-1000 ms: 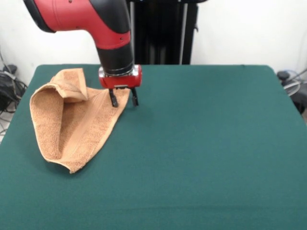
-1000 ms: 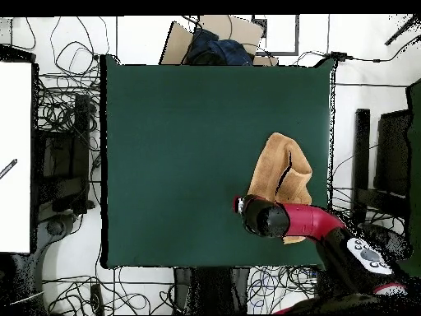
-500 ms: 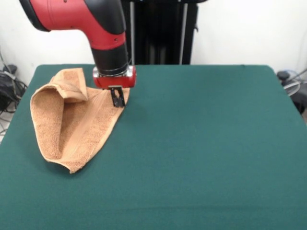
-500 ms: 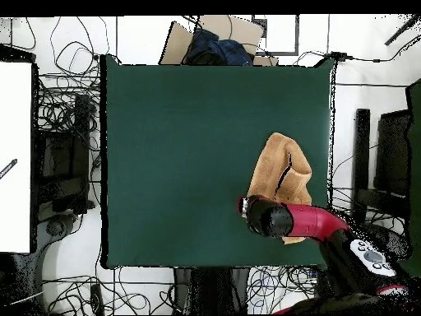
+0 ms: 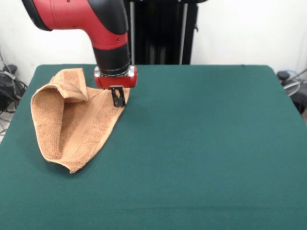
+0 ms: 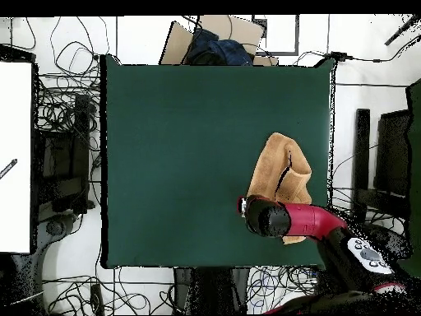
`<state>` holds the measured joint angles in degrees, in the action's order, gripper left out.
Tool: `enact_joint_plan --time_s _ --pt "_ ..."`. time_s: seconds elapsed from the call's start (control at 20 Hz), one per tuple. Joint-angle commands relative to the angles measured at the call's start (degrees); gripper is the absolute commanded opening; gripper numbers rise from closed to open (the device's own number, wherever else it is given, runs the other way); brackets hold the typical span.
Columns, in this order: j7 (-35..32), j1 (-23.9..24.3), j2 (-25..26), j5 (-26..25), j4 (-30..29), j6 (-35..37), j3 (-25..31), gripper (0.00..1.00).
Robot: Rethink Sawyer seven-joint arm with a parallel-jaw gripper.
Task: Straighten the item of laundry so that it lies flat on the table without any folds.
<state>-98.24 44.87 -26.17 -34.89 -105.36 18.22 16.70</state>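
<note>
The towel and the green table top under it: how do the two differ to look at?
The towel is orange-tan and looks fluffy; the table is dark green and smooth. The towel is small and sits near one side; the table is several times wider. The towel is folded over itself with a raised flap; the table lies flat. The gripper is shut at the towel's corner, just above the table. Both look cloth-like.
</note>
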Motion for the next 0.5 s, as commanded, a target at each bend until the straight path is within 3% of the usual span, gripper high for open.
enact_joint_plan --time_s 0.05,0.2,0.5 --pt "-5.02 -3.29 1.13 -1.46 3.73 -1.49 -2.62 1.00" --pt "-7.47 -6.16 0.25 -3.15 3.80 -4.39 -5.82 1.00" --pt "-5.31 -4.04 1.40 -2.13 3.29 -3.25 -5.34 1.00"
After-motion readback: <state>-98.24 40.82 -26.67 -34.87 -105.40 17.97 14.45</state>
